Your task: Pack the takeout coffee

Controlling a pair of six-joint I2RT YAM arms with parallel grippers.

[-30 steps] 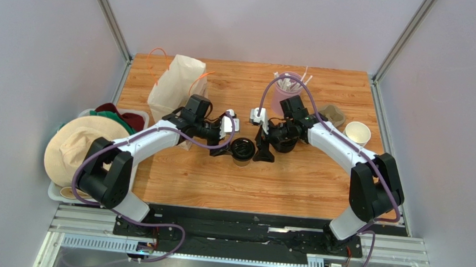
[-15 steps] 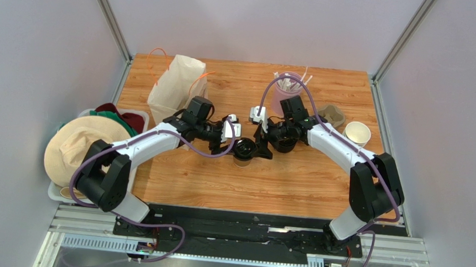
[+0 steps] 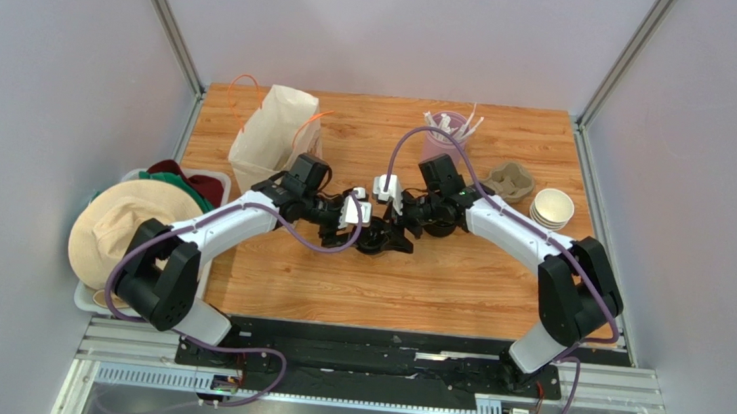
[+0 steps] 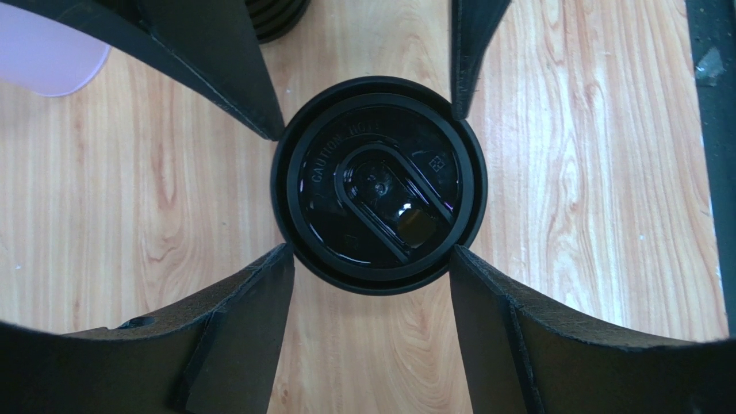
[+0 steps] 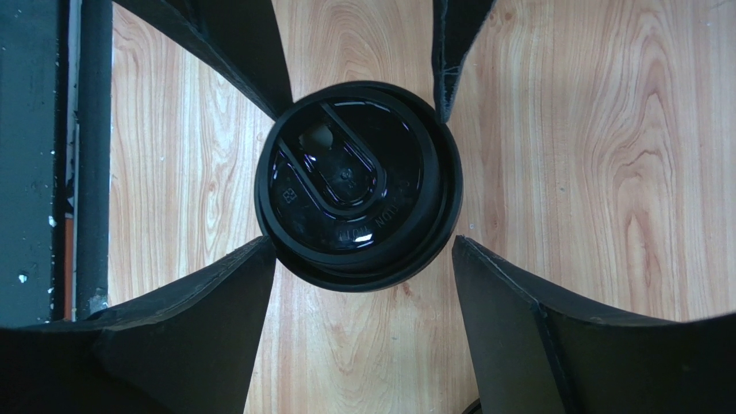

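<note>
The takeout coffee (image 3: 377,237) stands upright near the middle of the wooden surface (image 3: 455,283), its black lid (image 4: 378,184) on, between the 2 arms. The left pincer (image 3: 363,228) reaches it from the left and the right pincer (image 3: 395,231) from the right, so 4 fingers ring the lid.

In the left wrist view the left pincer (image 4: 370,252) is spread wide, with both of its fingertips (image 4: 281,259) at the lid's rim. Whether they press it cannot be told.

In the right wrist view the right pincer (image 5: 364,244) is also spread wide. 1 finger (image 5: 259,259) touches the rim of the coffee (image 5: 358,185) and the other sits just beside it.

A paper bag (image 3: 272,130) stands at the back left, well apart from the cup. A pink cup of white sticks (image 3: 444,134) stands at the back, and a stack of white cups (image 3: 551,208) is at the right edge.
</note>
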